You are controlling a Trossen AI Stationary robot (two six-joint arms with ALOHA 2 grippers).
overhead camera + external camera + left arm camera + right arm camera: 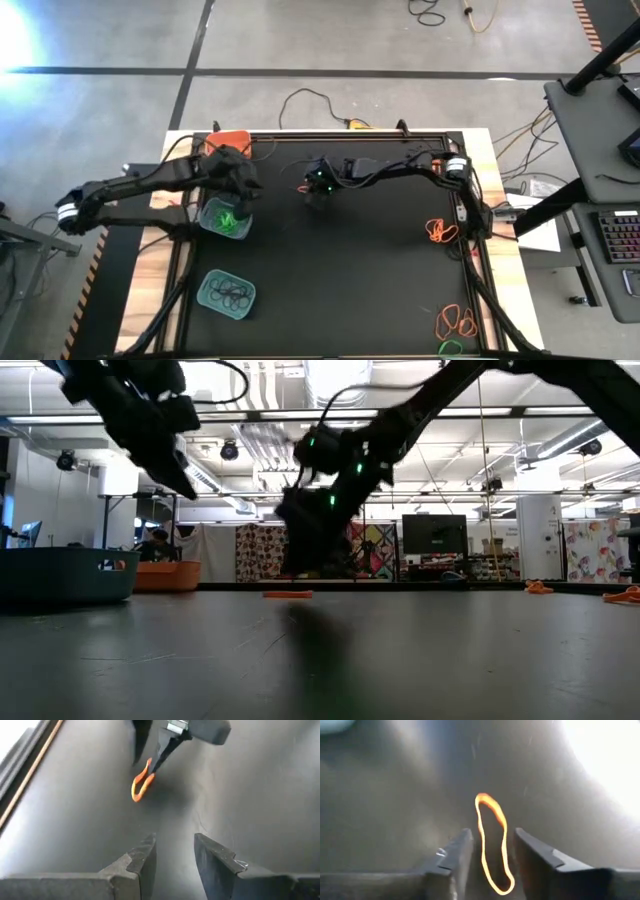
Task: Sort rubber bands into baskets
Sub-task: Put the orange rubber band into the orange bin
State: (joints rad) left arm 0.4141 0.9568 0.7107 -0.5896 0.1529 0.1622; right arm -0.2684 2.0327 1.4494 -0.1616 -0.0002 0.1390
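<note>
Item 1 — flat black work surface [340, 260], carrying everything listed below.

Item 2 — two dark six-joint arms. The left gripper [238, 196] hung over the bare surface beside the green basket; its jaws stood apart with nothing between them. The right gripper [318, 192] was low over the middle of the far part of the surface, jaws parted around an orange band — whether they pinched it or merely straddled it I cannot tell.

Item 3 — three small shallow plastic baskets at the left side: orange basket [230, 140] at the far edge, teal-green basket holding bright green bands [226, 218] nearer, teal-green basket holding black bands [228, 292] nearest.

Item 4 — loose thin orange rubber bands [440, 232] clustered at the right edge, more orange ones [458, 322] at the near right corner with a green one [450, 348] beside them.

Item 5 — single orange elastic loop [494, 845], at the right gripper, just above or on the surface.

Handling, as judged: very light, limp, stretchy; likely to cling or flop. Best pinched on one strand of the loop.
</note>
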